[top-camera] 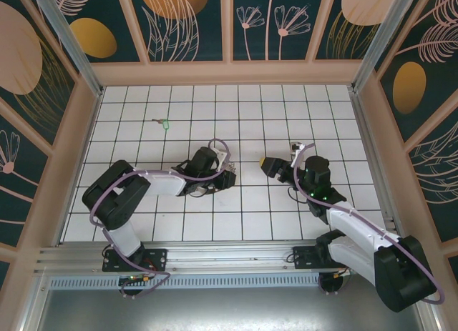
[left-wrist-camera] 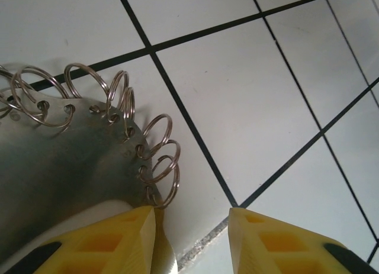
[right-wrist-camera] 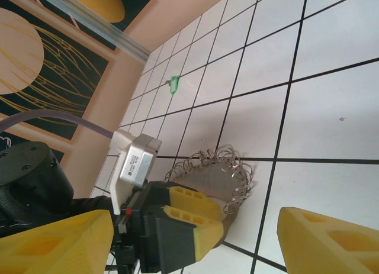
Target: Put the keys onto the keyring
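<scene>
My left fingers (left-wrist-camera: 118,238) sit apart astride the rim of the keyring (left-wrist-camera: 77,161), likely to steady it, while my right fingers (right-wrist-camera: 331,238) gape empty, free to fetch the green key (top-camera: 164,121) lying well away.

Brushed metal keyring (left-wrist-camera: 77,150) with shiny edges; smooth, glossy tiles (left-wrist-camera: 249,96).

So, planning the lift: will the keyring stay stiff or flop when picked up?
Probably stiff: the keyring looks like one flat metal plate. Its small loops sit loosely through holes, so they'd likely swing and snag. Lying flat on the tile, it may slide when pushed.
</scene>
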Action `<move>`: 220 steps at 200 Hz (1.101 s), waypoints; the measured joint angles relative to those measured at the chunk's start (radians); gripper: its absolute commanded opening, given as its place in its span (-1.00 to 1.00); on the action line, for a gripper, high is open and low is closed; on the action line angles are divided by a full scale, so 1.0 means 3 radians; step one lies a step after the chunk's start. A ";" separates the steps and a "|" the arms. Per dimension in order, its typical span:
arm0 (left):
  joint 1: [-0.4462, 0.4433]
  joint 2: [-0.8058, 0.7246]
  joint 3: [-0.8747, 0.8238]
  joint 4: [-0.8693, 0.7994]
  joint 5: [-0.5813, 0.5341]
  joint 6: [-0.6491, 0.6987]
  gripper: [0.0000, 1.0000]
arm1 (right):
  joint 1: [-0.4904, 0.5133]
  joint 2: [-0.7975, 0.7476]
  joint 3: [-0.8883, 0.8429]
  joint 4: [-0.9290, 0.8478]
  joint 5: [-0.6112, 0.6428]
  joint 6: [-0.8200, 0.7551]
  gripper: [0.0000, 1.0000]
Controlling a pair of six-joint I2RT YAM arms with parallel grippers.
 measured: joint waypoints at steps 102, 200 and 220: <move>0.0000 0.0142 0.0165 -0.0052 -0.0032 0.0075 -0.41 | 0.0000 0.0000 -0.0050 0.0000 0.0005 0.0009 0.48; -0.0003 0.0155 0.0207 -0.0229 -0.0326 0.0219 -0.36 | 0.0000 0.0000 -0.0051 0.0000 0.0050 0.0010 0.48; -0.0015 0.0155 0.0223 -0.0264 -0.0361 0.0256 -0.36 | 0.0000 0.0000 -0.0051 0.0000 0.0051 0.0010 0.48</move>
